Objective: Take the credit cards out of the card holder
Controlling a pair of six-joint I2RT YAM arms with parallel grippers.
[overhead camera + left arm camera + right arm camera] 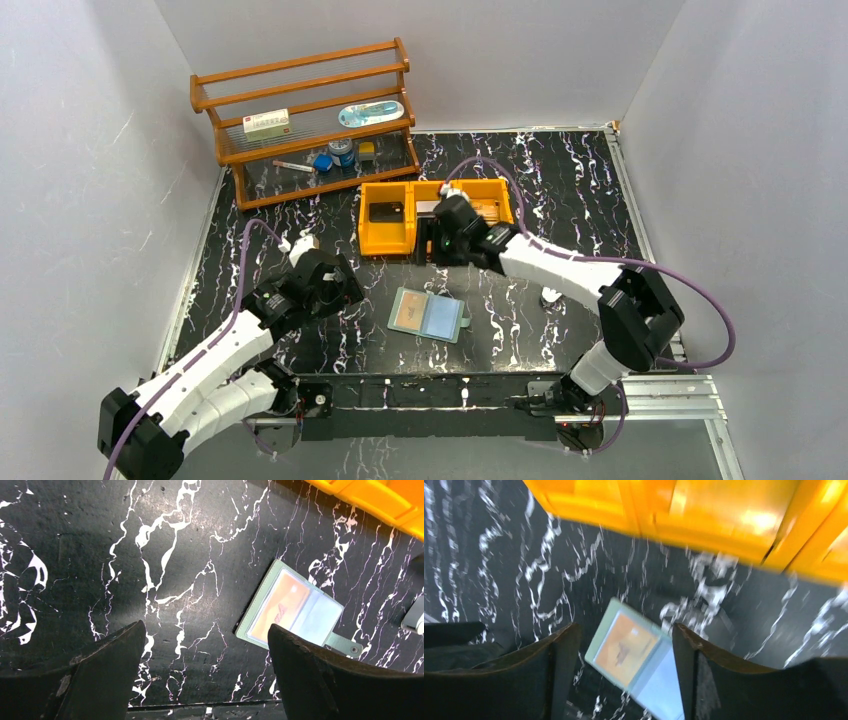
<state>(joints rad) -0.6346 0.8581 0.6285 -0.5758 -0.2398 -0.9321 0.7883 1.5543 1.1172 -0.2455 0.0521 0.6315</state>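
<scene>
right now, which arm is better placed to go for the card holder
Probably right: the card holder sits framed between the open right fingers in that wrist's view. The left fingers are open too, but there the holder lies off-centre, towards one finger.

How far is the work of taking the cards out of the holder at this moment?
So far: the card holder lies open on the table. In hand: nothing; the right gripper, near the orange bin, and the left gripper are both open and empty. Left: a tan card and a bluish card sit in the holder's pockets. Whether any card is already out, I cannot tell.
</scene>
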